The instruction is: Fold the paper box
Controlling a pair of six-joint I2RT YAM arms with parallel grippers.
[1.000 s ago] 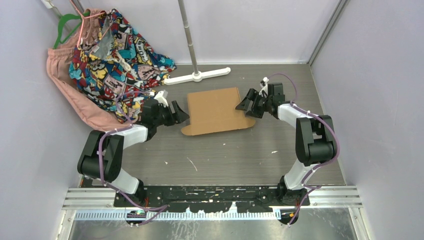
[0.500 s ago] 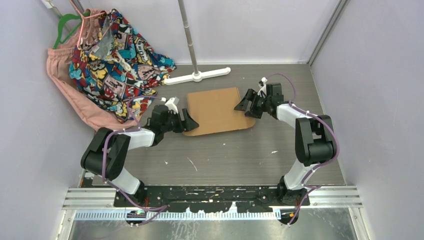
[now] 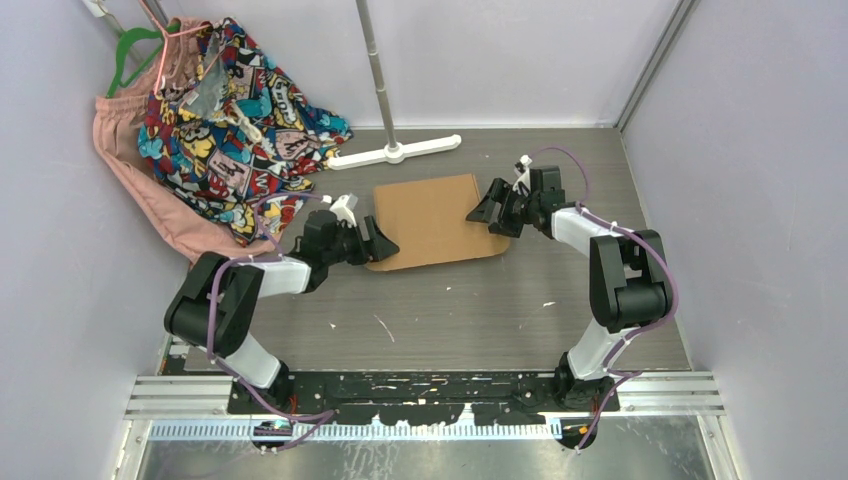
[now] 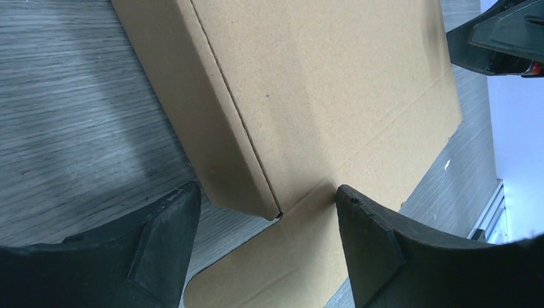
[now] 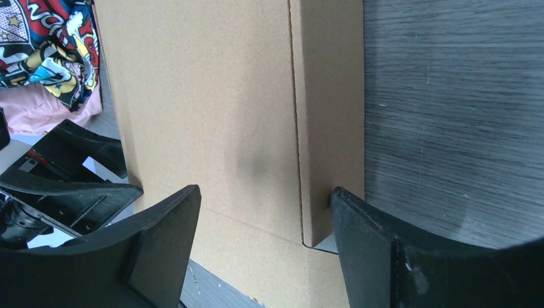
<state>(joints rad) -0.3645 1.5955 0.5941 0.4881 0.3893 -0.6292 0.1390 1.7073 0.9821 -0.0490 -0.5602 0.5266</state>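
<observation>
The paper box [image 3: 432, 220] is plain brown cardboard, folded into a flat rectangle on the grey table, with its front flap lying flat toward the near side. My left gripper [image 3: 385, 245] is open at the box's near left corner; in the left wrist view [image 4: 266, 215] the corner sits between its jaws over the flap [image 4: 301, 256]. My right gripper [image 3: 480, 212] is open at the box's right side; in the right wrist view [image 5: 266, 212] its jaws straddle the right wall [image 5: 330, 115] near the front corner.
A white T-shaped stand base [image 3: 395, 153] with an upright pole lies just behind the box. A pile of colourful and pink clothes [image 3: 215, 130] with hangers fills the back left. Walls close in on both sides.
My left gripper moved right and toward the near side, from the box's left edge to its near left corner. My right gripper stayed almost still. The box stayed put.
</observation>
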